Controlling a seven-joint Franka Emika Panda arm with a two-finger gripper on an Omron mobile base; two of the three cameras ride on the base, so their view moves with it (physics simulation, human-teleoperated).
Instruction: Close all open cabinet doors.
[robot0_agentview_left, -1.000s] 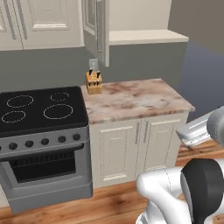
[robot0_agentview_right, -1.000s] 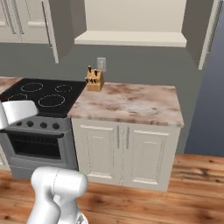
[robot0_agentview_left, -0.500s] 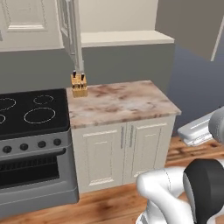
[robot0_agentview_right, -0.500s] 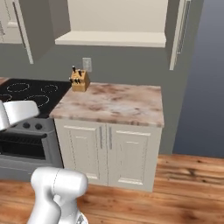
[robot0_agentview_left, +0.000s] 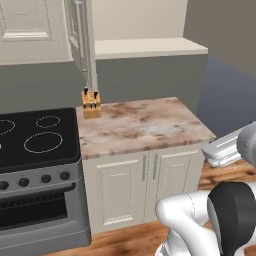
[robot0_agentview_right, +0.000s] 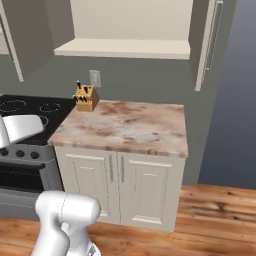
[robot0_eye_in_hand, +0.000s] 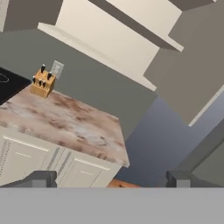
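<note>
Fingers (robot0_eye_in_hand: 43, 178) are spread wide and nothing is held. Over the last second the whole scene is shifted by the driving base, so the marble countertop (robot0_agentview_left: 140, 122) is centred. Two cabinet doors, left (robot0_agentview_left: 82, 37) and right (robot0_agentview_right: 207, 42), are seen swung open, so both likely remain to be closed.

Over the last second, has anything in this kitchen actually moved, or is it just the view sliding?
Just the view: the base drove right, so the stove slid left in both base views. The two wall doors hang open as before, the knife block sits at the counter's back corner, and the hand stays open, holding nothing.
</note>
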